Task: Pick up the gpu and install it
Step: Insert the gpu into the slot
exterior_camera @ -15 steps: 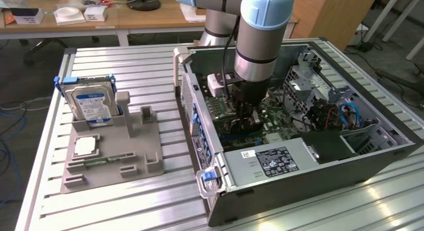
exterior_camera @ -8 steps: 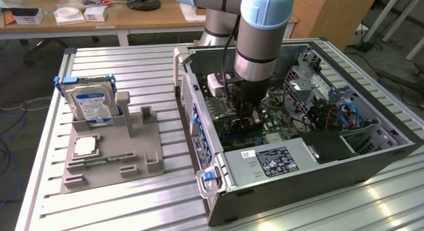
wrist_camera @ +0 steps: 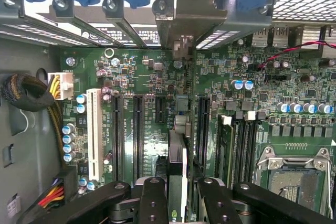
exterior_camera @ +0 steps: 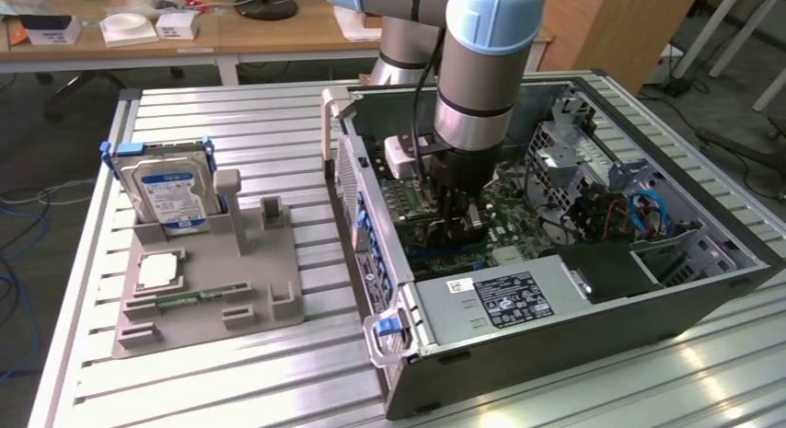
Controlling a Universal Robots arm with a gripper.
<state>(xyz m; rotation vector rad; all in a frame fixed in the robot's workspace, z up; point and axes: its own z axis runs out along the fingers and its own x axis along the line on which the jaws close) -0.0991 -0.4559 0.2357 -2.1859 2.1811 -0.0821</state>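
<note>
The black two-fingered gripper [wrist_camera: 178, 195] is clenched on the thin dark gpu card [wrist_camera: 177, 156], held on edge inside the open dark grey computer case [exterior_camera: 590, 327]. The card's long axis runs straight out from the gripper toward the silvery slot bracket [wrist_camera: 184, 19] at the case's rear wall, along the green motherboard [wrist_camera: 152, 82]. Black expansion slots [wrist_camera: 137, 135] flank the gripper on both sides, a white slot [wrist_camera: 94, 135] farther off. On the slatted metal tabletop [exterior_camera: 246, 124], well apart from the gripper, a grey holder [exterior_camera: 209, 290] carries a silver hard drive with blue-white label [exterior_camera: 172, 193]

A ribbed metal table [exterior_camera: 246, 124] stands before wooden desks [exterior_camera: 246, 32] (cluttered with boxes) on a dark floor [exterior_camera: 50, 133].
</note>
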